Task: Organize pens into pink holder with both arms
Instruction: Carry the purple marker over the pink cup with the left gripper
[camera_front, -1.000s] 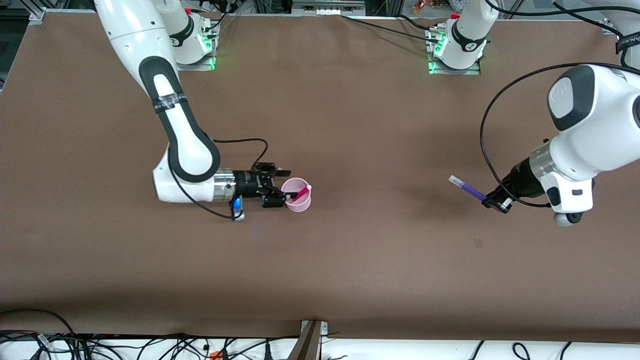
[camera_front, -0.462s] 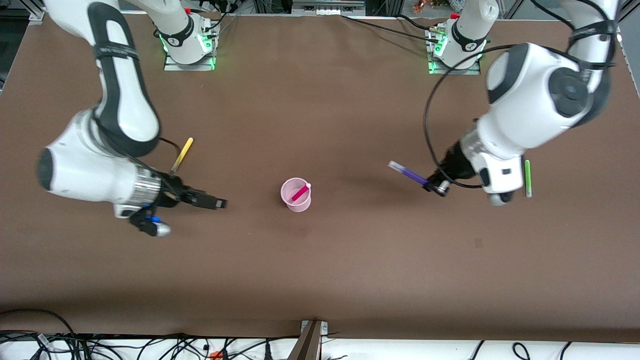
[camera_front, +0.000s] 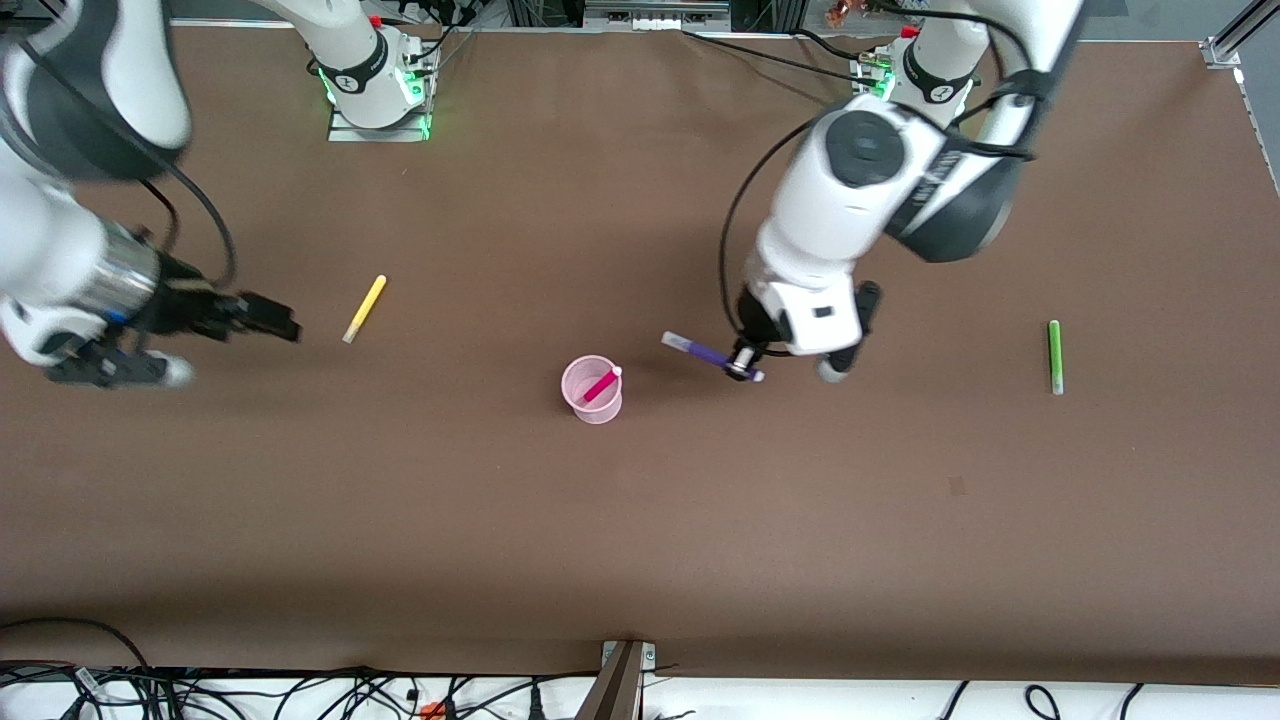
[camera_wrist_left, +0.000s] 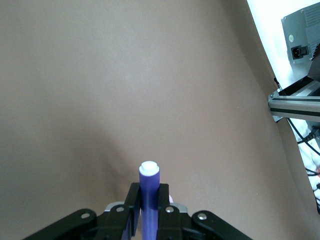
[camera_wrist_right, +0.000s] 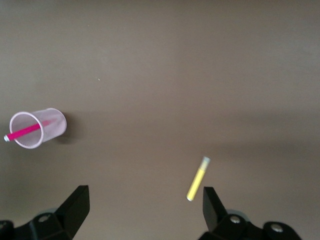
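The pink holder (camera_front: 593, 390) stands mid-table with the magenta pen (camera_front: 602, 384) leaning inside; both also show in the right wrist view (camera_wrist_right: 37, 128). My left gripper (camera_front: 742, 368) is shut on the purple pen (camera_front: 700, 352), held over the table just beside the holder toward the left arm's end; its pale tip shows between the jaws in the left wrist view (camera_wrist_left: 149, 182). My right gripper (camera_front: 280, 322) is open and empty beside the yellow pen (camera_front: 365, 307), which lies near one fingertip (camera_wrist_right: 212, 202). The green pen (camera_front: 1054, 355) lies toward the left arm's end.
Arm bases (camera_front: 375, 85) stand along the table's back edge. A metal frame and power box (camera_wrist_left: 300, 75) show past the table's edge in the left wrist view. Cables (camera_front: 300, 695) lie below the table's front edge.
My left gripper has carried the purple pen toward the holder. My right gripper has let go of the magenta pen in the holder and drawn away toward the yellow pen.
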